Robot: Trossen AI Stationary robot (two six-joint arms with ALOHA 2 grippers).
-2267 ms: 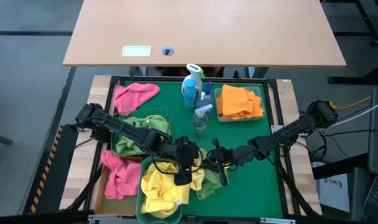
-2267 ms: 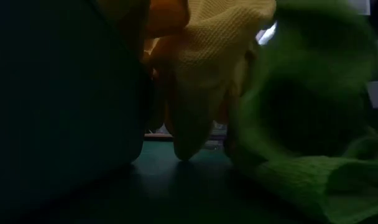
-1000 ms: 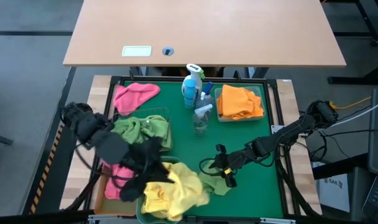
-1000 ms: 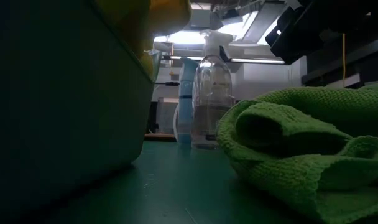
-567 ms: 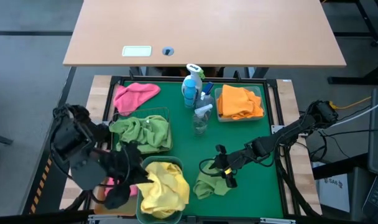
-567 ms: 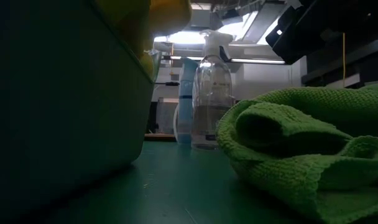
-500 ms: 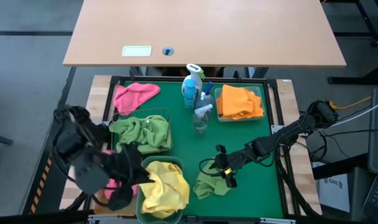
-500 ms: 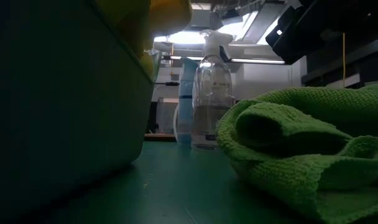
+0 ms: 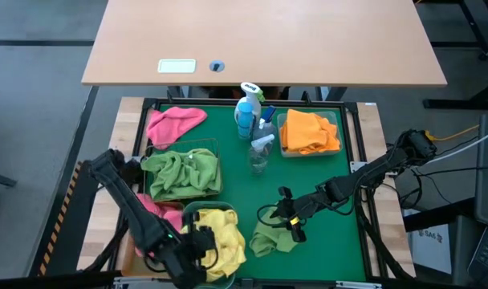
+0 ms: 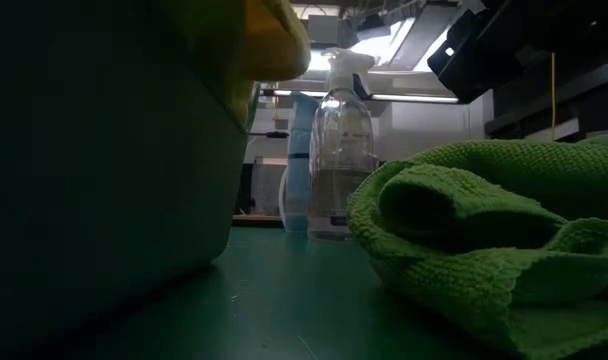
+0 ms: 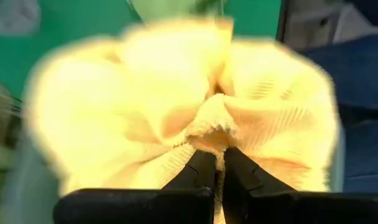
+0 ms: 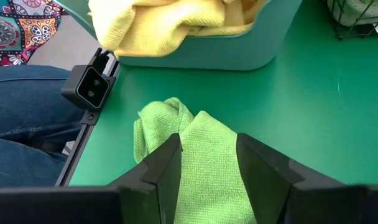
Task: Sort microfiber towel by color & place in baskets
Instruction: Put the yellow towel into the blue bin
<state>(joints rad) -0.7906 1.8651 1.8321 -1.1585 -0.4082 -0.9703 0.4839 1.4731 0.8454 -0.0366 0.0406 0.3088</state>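
**Yellow towel held over teal basket**

The left gripper (image 11: 215, 163) is pinched tight on a fold of the yellow towel (image 9: 218, 239), which hangs over the teal basket (image 9: 228, 278). Just right of that basket, the right gripper (image 12: 209, 163) hovers with fingers parted over a loose green towel (image 9: 268, 238) lying on the green tray (image 9: 324, 177). The wire-mesh basket (image 9: 214, 148), behind the teal basket, holds green towels.

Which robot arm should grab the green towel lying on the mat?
The right one, probably. The right gripper hovers over the loose green towel with fingers open. The left gripper is busy, shut on the yellow towel over the teal basket.
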